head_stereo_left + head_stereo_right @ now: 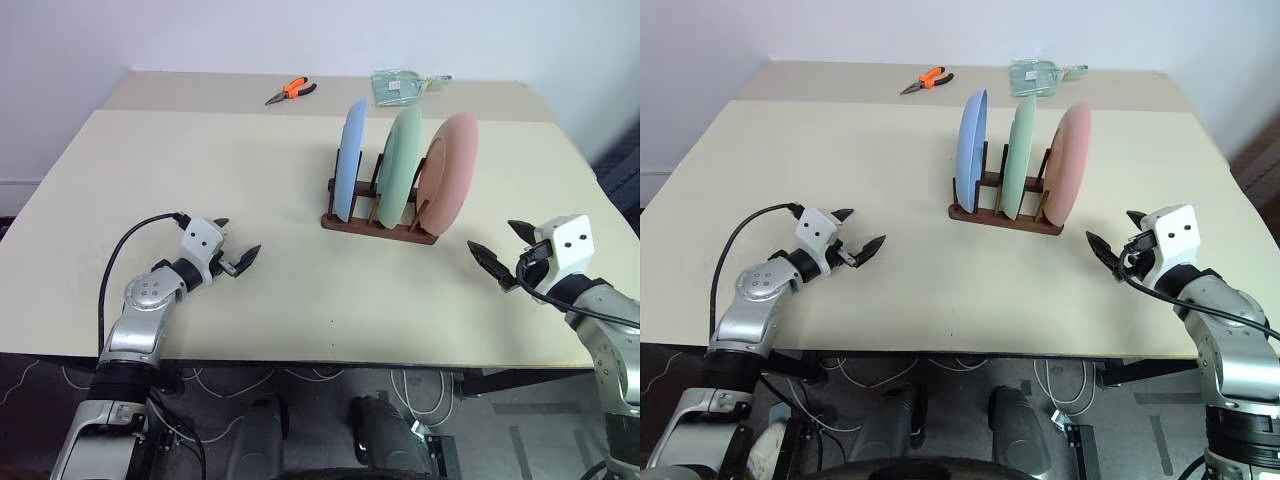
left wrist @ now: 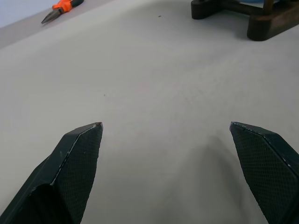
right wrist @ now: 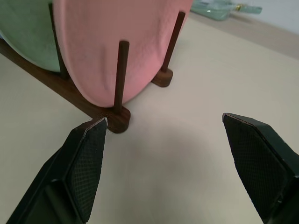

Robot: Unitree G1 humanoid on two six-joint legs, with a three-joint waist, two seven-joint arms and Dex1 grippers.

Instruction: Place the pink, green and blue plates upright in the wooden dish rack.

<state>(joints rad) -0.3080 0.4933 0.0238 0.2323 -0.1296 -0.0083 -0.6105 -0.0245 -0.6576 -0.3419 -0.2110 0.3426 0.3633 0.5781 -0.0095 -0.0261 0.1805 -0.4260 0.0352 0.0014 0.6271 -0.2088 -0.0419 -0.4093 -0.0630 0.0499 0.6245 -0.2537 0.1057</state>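
1. The table (image 1: 200, 180) is the largest thing I have in front of me: a broad, flat, matte cream top with a paler strip along its far edge

2. The three plates stand upright on edge in the rack, a little past the table's centre toward 1 o'clock: the blue plate (image 1: 350, 160) at the 9 o'clock end, the green plate (image 1: 400, 165) in the middle, the pink plate (image 1: 447, 172) at the 3 o'clock end. All are round, shallow, matte plastic of like size, and the pink one leans slightly

3. The wooden dish rack (image 1: 380, 222) is dark brown, with base bars and thin round pegs; in my right wrist view a peg stands just in front of the pink plate's face

4. My left gripper (image 1: 238, 260) sits at 8 o'clock from the rack, well apart from it, fingers spread and empty. My right gripper (image 1: 497, 262) sits at 4 o'clock, near the pink plate, also released with nothing between its textured black fingers

5. I judge the placing done, so the step is a clean withdrawal: I would keep the right gripper clear of the pink plate's rim, since a nudge could tip it

6. At the far edge lie orange-handled pliers (image 1: 291, 91) at 11 o'clock and a clear greenish packet (image 1: 400, 85) at 12
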